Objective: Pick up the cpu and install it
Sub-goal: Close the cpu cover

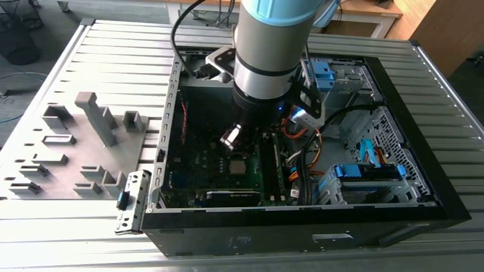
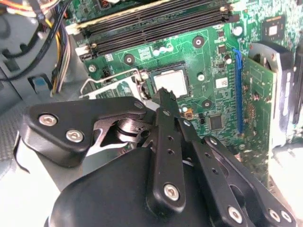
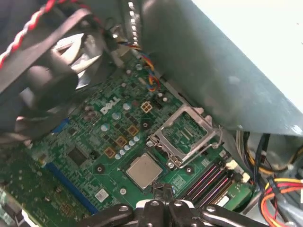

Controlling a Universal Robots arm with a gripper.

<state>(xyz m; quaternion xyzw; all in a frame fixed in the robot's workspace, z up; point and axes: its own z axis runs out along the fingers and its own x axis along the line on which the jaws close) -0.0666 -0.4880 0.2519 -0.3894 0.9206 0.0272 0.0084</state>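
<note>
Fingers (image 2: 165, 127) clenched and empty, hung close over the cpu (image 2: 170, 82) seated in the motherboard (image 3: 94, 142), retention frame (image 3: 187, 135) flipped open.

Small square cpu (image 3: 143, 170) topped in satin silver-grey metal, glossy green circuit board (image 3: 90, 137) (solder dots glinting), shiny bare steel socket frame (image 3: 187, 132), matt black gripper (image 2: 165, 97) with bright screws (image 2: 171, 191), ribbed dull aluminium table (image 1: 113, 51)

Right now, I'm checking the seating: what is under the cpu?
The cpu lies flat in its socket on the green motherboard, with the metal retention frame hinged open beside it. The chip covers the socket's contacts beneath it, so they cannot be seen.
</note>
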